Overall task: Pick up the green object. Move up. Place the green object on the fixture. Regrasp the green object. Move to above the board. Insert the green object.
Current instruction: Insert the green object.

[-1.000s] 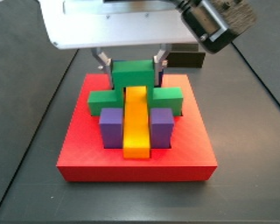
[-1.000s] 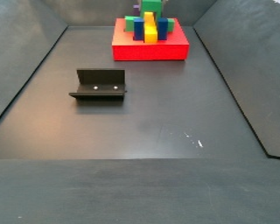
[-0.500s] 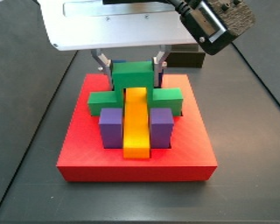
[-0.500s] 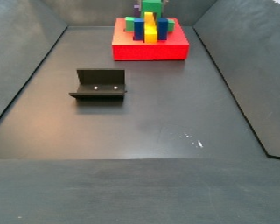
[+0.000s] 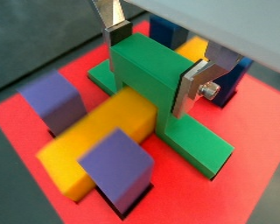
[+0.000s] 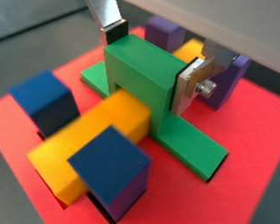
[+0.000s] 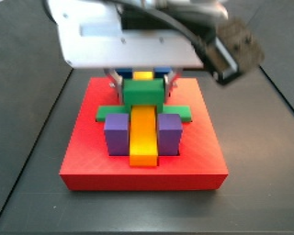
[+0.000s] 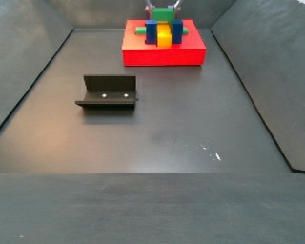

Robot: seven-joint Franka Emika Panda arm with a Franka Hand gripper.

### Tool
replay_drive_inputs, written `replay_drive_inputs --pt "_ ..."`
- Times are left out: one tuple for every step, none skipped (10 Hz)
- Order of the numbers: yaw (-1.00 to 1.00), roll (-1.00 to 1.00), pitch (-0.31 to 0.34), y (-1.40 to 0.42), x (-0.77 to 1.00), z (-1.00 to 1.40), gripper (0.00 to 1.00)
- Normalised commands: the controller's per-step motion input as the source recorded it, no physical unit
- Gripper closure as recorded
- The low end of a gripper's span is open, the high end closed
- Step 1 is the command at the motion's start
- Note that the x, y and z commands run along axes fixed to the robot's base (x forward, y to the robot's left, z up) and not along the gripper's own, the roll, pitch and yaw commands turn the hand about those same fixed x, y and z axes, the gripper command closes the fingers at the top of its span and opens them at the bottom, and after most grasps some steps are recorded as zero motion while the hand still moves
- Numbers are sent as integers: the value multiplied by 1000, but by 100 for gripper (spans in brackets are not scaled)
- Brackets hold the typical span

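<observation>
The green object (image 5: pixel 149 74) is a bridge-shaped block that straddles the long yellow bar (image 5: pixel 101 140) on the red board (image 7: pixel 143 170). My gripper (image 5: pixel 153 63) is shut on the green object, one silver finger on each side; this shows in both wrist views, the gripper (image 6: pixel 150 61) and the block (image 6: pixel 143 74). In a side view the gripper (image 7: pixel 143 89) reaches down at the back of the board and the green object (image 7: pixel 142 93) sits low over the bar. The fixture (image 8: pixel 108 92) stands empty on the dark floor, far from the board (image 8: pixel 164 55).
The green object's flat feet are on either side of the bar. Purple blocks (image 7: pixel 117 135) flank the bar's front end and blue blocks (image 5: pixel 166 31) stand at its far end. Sloped dark walls (image 8: pixel 22 86) enclose the floor.
My gripper has moved down with the green object, which now sits lower over the yellow bar. The arm's body has dropped but still leaves the board's back edge in view.
</observation>
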Motion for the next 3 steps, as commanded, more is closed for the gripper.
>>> replay_drive_inputs --pt "-83 161 151 20 80 -760 100" --pt "-49 189 39 0 0 -611 100" --pt "0 0 0 0 0 0 100"
